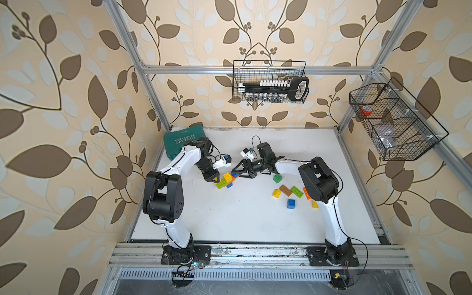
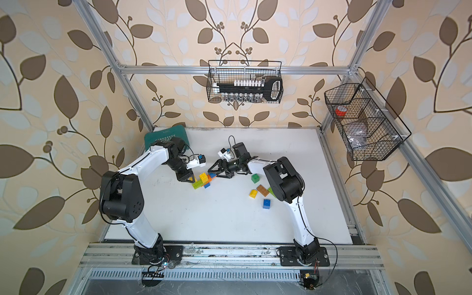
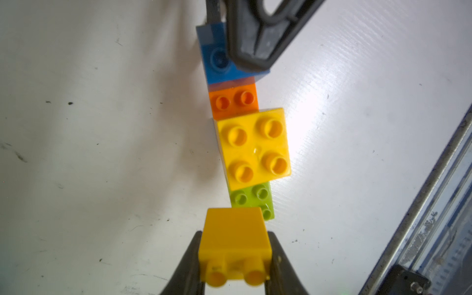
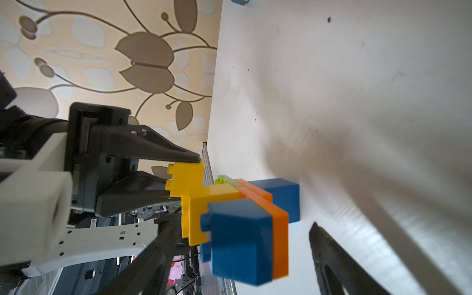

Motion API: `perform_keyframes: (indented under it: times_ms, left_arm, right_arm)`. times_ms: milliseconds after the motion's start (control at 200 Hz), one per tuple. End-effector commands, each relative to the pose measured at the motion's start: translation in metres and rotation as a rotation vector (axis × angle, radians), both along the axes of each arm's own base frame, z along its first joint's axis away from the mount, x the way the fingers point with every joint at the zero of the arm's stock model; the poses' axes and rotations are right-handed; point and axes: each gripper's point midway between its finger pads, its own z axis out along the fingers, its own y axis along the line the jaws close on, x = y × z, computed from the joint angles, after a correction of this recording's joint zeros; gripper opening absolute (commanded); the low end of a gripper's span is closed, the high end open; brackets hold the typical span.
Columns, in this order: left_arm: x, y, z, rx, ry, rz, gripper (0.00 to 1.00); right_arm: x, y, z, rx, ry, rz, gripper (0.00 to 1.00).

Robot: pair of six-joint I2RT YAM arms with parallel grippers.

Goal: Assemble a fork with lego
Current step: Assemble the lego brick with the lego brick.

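Left hand (image 1: 215, 179) gripped a small square yellow studded plastic brick (image 3: 235, 237) between its two black fingers, studs turned back toward the wrist, just at the green end of the assembly (image 1: 226, 180). This assembly, a row of joined studded plastic bricks, lay on the white desk (image 1: 242, 224). It comprised a lime-green brick (image 3: 255, 198), a square yellow top brick (image 3: 255, 145) stacked above it, an orange brick (image 3: 233, 98) and a blue end brick (image 3: 217, 63). Whether the held brick touched the lime-green brick could not be told. Right hand (image 1: 234, 174) stood wide at the opposite end of the assembly, one finger on each side of the blue end brick. Loose bricks, among them a brown rectangular brick (image 1: 285, 190), lay well apart from the assembly on the right arm's side. A teal plastic tool case (image 1: 184, 143) lay beyond the assembly on the left arm's side.
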Motion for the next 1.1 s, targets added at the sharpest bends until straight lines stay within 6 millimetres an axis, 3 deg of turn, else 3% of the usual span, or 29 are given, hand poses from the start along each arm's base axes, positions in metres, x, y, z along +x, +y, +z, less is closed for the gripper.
perform_keyframes:
  times_ms: [0,390,1095]
  left_arm:
    - [-0.01,0.0,0.01,0.017,-0.018,0.011,0.0]
    - [-0.016,0.005,0.01,0.044,-0.037,0.038,0.0]
    - [-0.016,0.003,0.007,0.051,-0.084,0.038,0.0]
  right_arm:
    - [-0.005,0.007,0.001,0.022,0.002,0.052,0.82]
    - [-0.009,0.016,0.001,0.055,0.033,0.094,0.67]
    - [-0.012,0.013,-0.014,0.035,0.112,0.055,0.53]
